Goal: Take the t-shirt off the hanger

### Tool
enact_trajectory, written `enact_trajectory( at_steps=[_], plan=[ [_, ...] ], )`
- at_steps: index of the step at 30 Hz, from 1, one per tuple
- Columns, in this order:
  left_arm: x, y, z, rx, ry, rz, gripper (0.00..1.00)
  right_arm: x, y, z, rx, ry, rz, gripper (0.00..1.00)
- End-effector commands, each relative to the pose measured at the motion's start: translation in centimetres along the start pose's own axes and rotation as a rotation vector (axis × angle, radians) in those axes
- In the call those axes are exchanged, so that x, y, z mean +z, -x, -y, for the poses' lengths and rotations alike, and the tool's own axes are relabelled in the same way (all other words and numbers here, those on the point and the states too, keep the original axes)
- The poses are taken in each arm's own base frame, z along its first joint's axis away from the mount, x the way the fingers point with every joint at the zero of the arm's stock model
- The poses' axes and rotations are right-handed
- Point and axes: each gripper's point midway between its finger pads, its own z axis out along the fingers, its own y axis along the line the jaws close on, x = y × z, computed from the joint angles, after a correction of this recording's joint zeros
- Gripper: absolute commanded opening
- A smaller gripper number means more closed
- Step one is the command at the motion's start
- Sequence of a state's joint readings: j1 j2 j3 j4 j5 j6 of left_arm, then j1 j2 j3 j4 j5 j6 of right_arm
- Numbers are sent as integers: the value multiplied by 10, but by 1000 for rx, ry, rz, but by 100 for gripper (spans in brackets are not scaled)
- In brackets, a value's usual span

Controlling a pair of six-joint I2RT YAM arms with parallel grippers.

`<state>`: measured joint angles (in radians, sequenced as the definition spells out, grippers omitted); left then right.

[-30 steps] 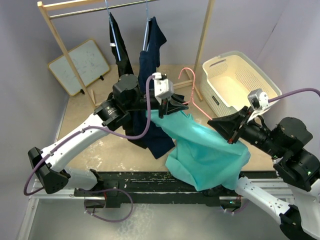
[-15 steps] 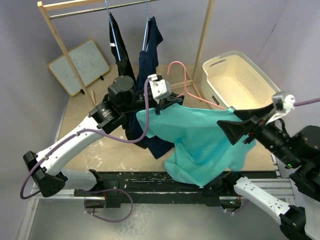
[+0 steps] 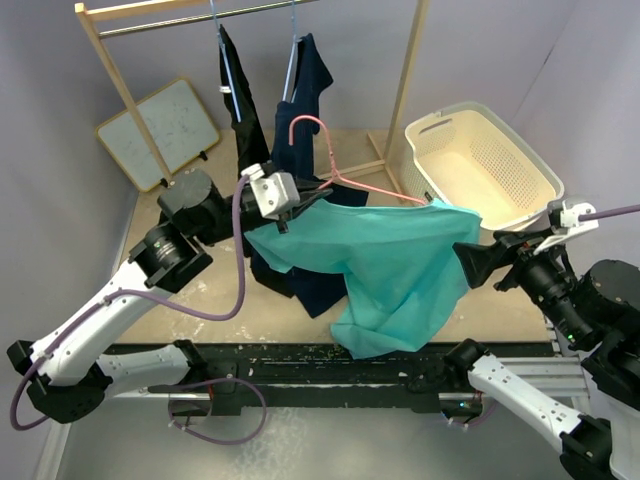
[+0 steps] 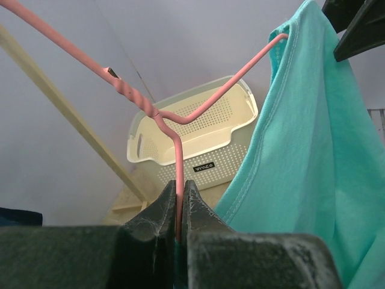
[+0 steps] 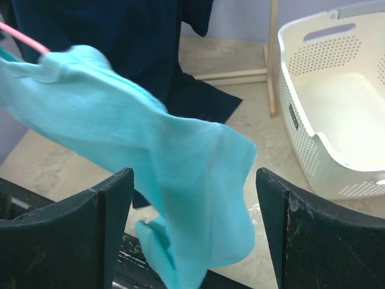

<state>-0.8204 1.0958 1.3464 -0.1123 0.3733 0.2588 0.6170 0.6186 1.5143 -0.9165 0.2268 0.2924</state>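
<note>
A teal t-shirt [image 3: 385, 260] hangs from a pink wire hanger [image 3: 345, 182] held up over the table. My left gripper [image 3: 300, 200] is shut on the hanger's wire just below the twisted neck; in the left wrist view the pink hanger [image 4: 180, 117] runs down between the closed jaws of the left gripper [image 4: 178, 188]. The hanger's right arm ends inside the t-shirt [image 4: 301, 150]. To the right of the cloth, my right gripper [image 3: 478, 262] is open and apart from it. The right wrist view shows the t-shirt [image 5: 180, 162] beyond the right gripper [image 5: 192, 176].
A cream laundry basket [image 3: 470, 108] stands at the back right. A wooden clothes rack [image 3: 120, 85] at the back carries dark garments [image 3: 300, 110] that hang just behind the hanger. A small whiteboard [image 3: 160, 130] leans at the back left.
My right gripper opened, let go of the t-shirt and drew back to the right. The left gripper shut on the hanger and carried it left and up, so the shirt moved with it.
</note>
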Motion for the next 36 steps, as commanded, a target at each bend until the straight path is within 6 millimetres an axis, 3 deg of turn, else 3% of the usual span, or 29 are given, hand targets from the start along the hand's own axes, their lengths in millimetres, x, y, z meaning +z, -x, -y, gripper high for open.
enact_trajectory(
  at_steps=[1, 4, 8, 12, 13, 16, 17, 23, 30, 36],
  plan=[
    [-17, 16, -7, 39, 51, 31, 0, -4, 5, 10, -45, -32, 51, 83],
    [-21, 13, -5, 34, 52, 25, 0, 1, 5, 3, -67, 1, 51, 71],
    [-24, 9, -2, 20, 50, 8, 0, 6, 8, -10, -63, 70, 64, 40],
    [-28, 8, -2, 16, 57, 6, 0, 7, 11, -28, -54, 169, 90, 33],
    [-29, 8, -2, 16, 61, 4, 0, 9, 8, -31, -56, 182, 79, 26],
    [-33, 8, -5, 19, 80, 0, 0, 16, 2, -20, -35, 110, 41, 3],
    [-34, 8, -6, 23, 91, -4, 0, 19, -1, -12, -27, 56, 27, 0],
    [-45, 10, -10, 30, 129, -13, 0, 16, 0, 22, 18, -138, 40, 0],
    [-66, 27, -23, 57, 220, 15, 0, 6, -14, 72, 50, -446, 5, 0],
    [-83, 32, -32, 84, 290, 5, 0, -8, -19, 87, 80, -535, 12, 0]
  ],
)
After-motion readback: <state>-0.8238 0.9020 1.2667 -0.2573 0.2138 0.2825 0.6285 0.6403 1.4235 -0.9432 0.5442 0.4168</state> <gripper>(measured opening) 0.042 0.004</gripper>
